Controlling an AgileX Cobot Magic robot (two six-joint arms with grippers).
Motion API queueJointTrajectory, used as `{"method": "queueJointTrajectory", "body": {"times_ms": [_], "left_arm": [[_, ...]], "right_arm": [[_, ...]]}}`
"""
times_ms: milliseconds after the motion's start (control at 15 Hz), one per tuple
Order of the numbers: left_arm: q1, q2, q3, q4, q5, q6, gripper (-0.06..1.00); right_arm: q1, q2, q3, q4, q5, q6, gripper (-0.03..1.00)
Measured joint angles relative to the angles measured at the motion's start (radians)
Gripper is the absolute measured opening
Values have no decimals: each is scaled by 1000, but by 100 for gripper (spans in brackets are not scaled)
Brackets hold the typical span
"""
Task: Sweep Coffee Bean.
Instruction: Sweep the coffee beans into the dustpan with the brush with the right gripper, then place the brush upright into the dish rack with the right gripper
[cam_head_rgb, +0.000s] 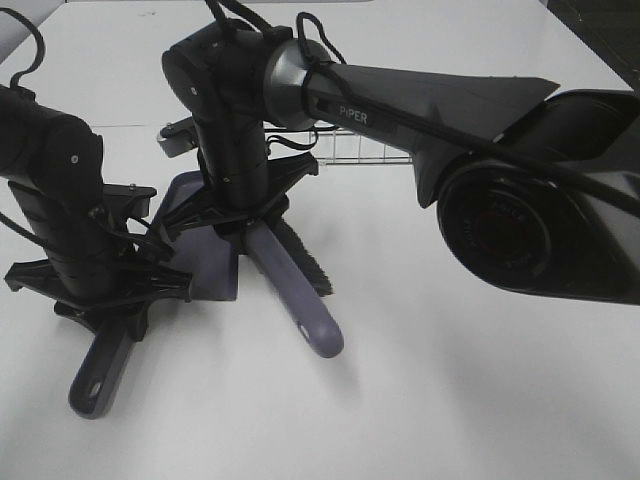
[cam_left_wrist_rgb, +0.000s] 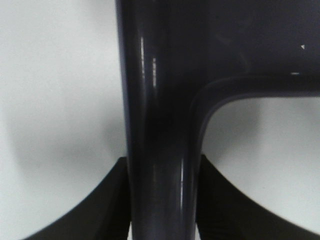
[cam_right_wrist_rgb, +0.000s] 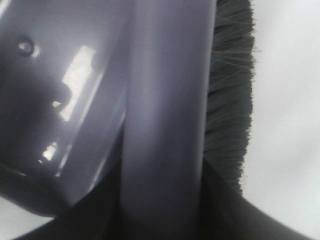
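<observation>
1. A white table (cam_head_rgb: 470, 400), plain and matte, fills the exterior high view.
2. A grey-purple dustpan (cam_head_rgb: 212, 272) sits left of centre, its pan seemingly down on the surface, though the contact is hidden.
3. A brush (cam_head_rgb: 300, 305) is held just beside it, with its dark bristles toward the table.
4. A wire rack (cam_head_rgb: 365, 152) stands behind both.

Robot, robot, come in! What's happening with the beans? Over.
Left hand shut on dustpan. Right hand shut on brush. Beans not in sight; arms hide part of dustpan.
</observation>
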Motion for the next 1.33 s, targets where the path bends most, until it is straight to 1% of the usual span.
{"method": "queueJointTrajectory", "body": {"times_ms": [133,200,400,533,733,800,1067,1133,1333], "left_arm": [[0,0,0,-3,-2,-1,35],[0,0,0,-7,-1,-1,35],[0,0,0,-8,-5,-1,35],[0,0,0,-8,-5,-1,35],[0,0,0,-8,-5,-1,35],[0,0,0,-8,-5,0,35],[0,0,0,-8,-5,2,35],[0,0,0,-8,-5,2,35],[0,0,0,-8,-5,2,35]], "right_arm": [[5,5,-85,34,8,24,31],[5,6,-116,33,26,31,31],[7,7,-209,46,7,50,31],[7,-4,-229,19,5,48,31],[-3,-43,-229,-51,6,-4,31],[-9,-54,-229,-54,6,-13,31],[-101,-144,-227,-73,7,-77,31],[-126,-173,-207,-77,7,-85,31],[-228,-298,-48,-80,6,-117,31]]}}
